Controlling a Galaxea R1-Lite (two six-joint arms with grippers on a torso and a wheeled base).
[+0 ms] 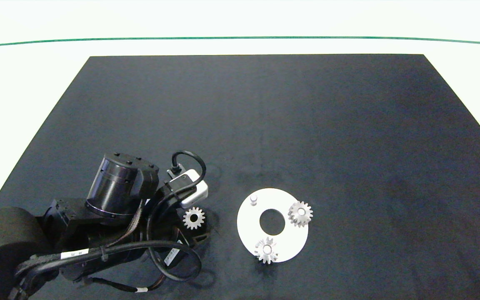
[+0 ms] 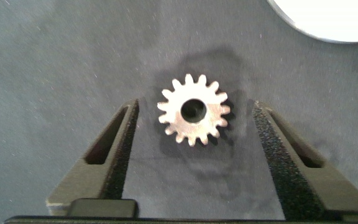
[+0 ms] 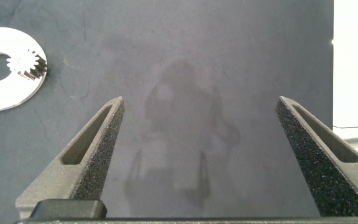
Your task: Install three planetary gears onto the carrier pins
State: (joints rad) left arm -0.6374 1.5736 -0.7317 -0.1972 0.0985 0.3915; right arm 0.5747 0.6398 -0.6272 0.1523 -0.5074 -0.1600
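Observation:
A white ring-shaped disc lies on the black mat at front centre. Two planetary gears sit on its carrier pins: one at the right, one at the front. The third carrier pin, at the back left of the disc, is bare. A loose planetary gear lies flat on the mat left of the disc. My left gripper is open, straddling this gear with a gap on both sides. My right gripper is open over bare mat; it does not show in the head view.
The black mat covers most of a white table. The left arm's body and cables fill the front left corner. In the right wrist view the disc with one gear shows off to one side.

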